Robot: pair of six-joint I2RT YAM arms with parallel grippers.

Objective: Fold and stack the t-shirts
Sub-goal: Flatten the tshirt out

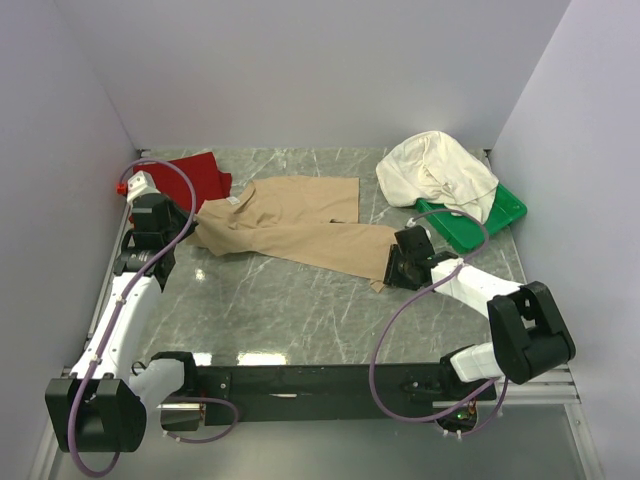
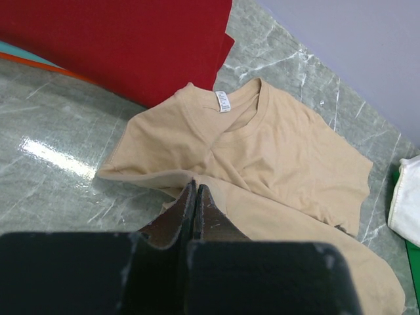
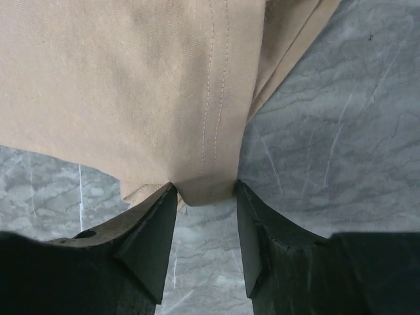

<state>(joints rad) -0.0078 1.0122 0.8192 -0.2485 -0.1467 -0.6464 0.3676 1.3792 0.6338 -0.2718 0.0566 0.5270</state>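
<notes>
The tan t-shirt (image 1: 300, 225) lies spread across the middle of the table, collar to the left. My left gripper (image 1: 192, 228) is shut at its left edge below the collar, and folds of the cloth (image 2: 282, 151) run into the tips (image 2: 195, 187). My right gripper (image 1: 392, 268) stands open at the shirt's right end, with a fold of the stitched hem (image 3: 131, 79) between its fingertips (image 3: 205, 190). The red t-shirt (image 1: 200, 178) lies flat at the back left, with thin orange and teal edges (image 2: 26, 59) under it. The cream t-shirt (image 1: 435, 170) is bunched at the back right.
A green tray (image 1: 480, 225) sits at the back right, partly under the cream shirt. Walls close in the table on the left, back and right. Bare marble shows in front of the tan shirt.
</notes>
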